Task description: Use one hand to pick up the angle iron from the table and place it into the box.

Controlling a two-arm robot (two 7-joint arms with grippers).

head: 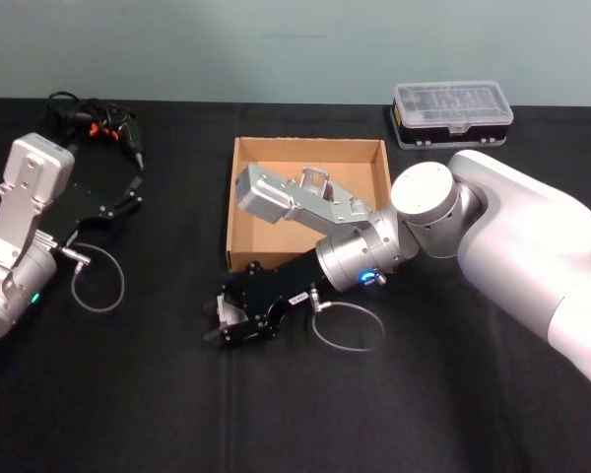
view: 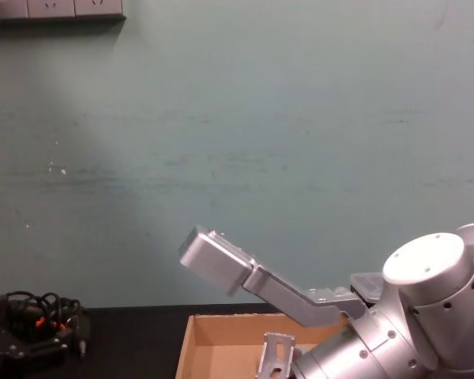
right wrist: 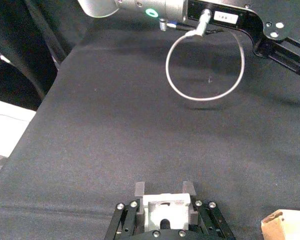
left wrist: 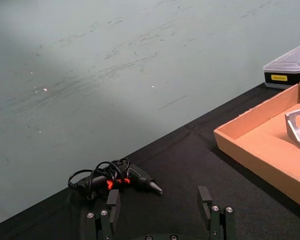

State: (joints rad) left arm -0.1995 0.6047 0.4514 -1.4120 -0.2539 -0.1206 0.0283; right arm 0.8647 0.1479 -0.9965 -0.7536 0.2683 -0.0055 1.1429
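Item: right gripper [head: 222,320], black, two-fingered, reaching low over the table [head: 128,414] just in front of the box's near left corner. It is pinching a small pale metal angle iron [right wrist: 166,210] between its fingers [right wrist: 139,189] — the right wrist view is showing the piece seated squarely between the pads, its slotted face turned toward the camera. Item: box [head: 238,212], tan cardboard, lying directly behind the gripper, toward the wall; a second angle iron [head: 315,183] is already sitting inside it, upright near the back. Item: left gripper [left wrist: 160,212], parked far to the left near a tangle of black cable and a tool [left wrist: 115,179], jaws spread and holding nothing. Judgement: the carry is pointing back and slightly right — the right arm is the nearer one, needing to lift over the low front wall.
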